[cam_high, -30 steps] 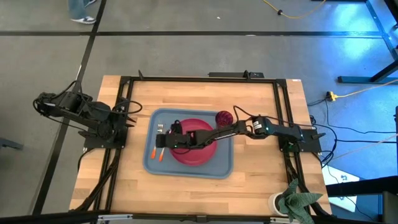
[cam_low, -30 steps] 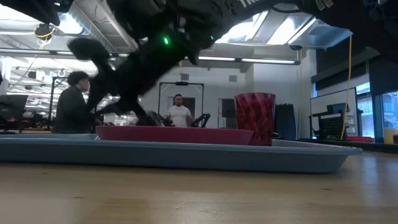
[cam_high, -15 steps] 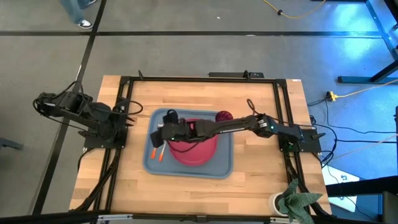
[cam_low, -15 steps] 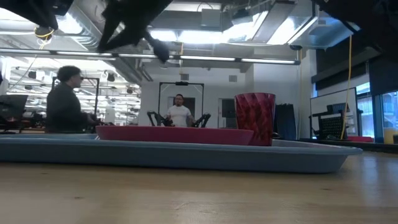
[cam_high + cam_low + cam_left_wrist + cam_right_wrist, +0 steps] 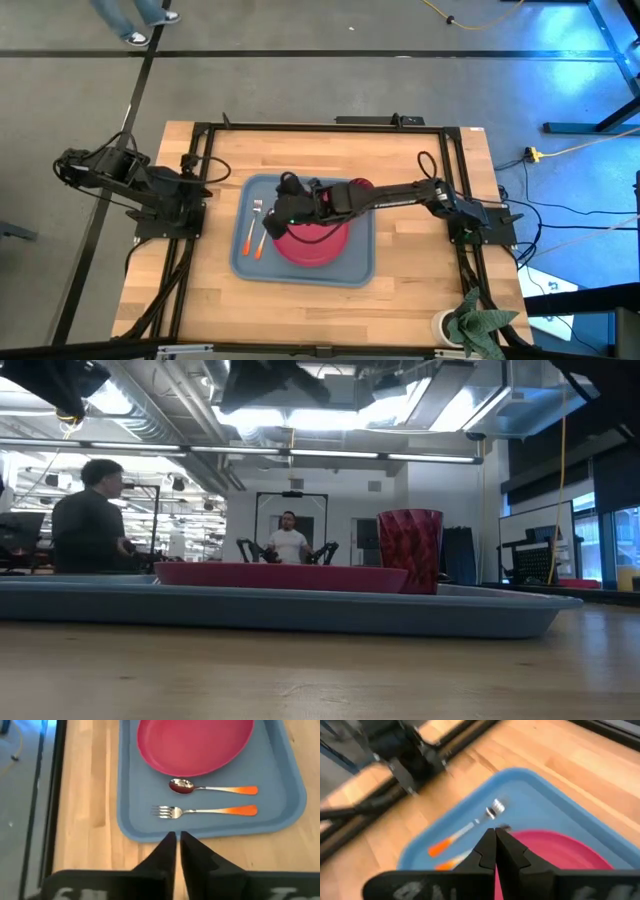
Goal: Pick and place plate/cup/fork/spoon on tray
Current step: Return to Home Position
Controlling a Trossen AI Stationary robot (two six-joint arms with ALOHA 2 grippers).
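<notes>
Wooden table (image 5: 300,300) carries the tray (image 5: 355,268); right hand (image 5: 283,208) above, fingers pressed together.

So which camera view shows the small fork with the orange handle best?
The left wrist view: the small silver-pronged fork with the orange handle lies unobstructed there. The high view shows it tiny, the right wrist view blurred, and the low view not at all.
</notes>
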